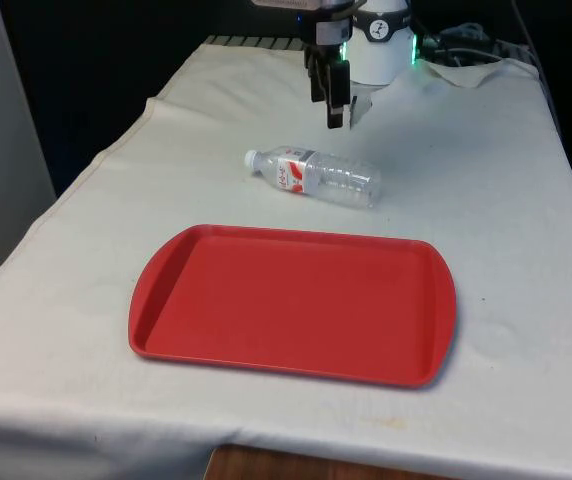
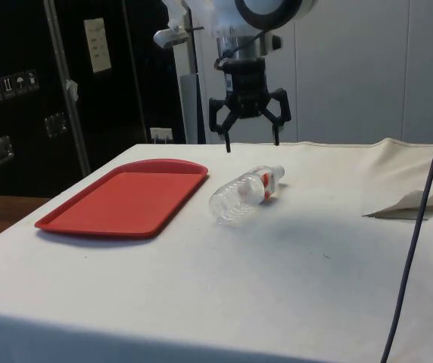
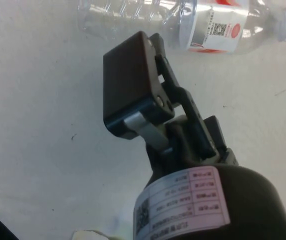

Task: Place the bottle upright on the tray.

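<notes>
Here, bottle [image 2: 244,195] (on its side) lies below tool [image 2: 250,142].

place: lab; cues: dark equipment cabinets [image 2: 27,91]; cloth-covered table [image 2: 292,257]; loose cable [image 2: 421,204]

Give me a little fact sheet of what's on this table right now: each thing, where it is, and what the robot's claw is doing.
bottle: clear plastic water bottle, red-and-white label, white cap, lying on its side on the cloth, beyond the tray
tray: red, nothing on it, flat on the cloth
gripper: open, holding nothing, hanging above the cloth just behind the bottle
tablecloth: white, covers the table
task status: bottle not yet grasped or upright
</notes>
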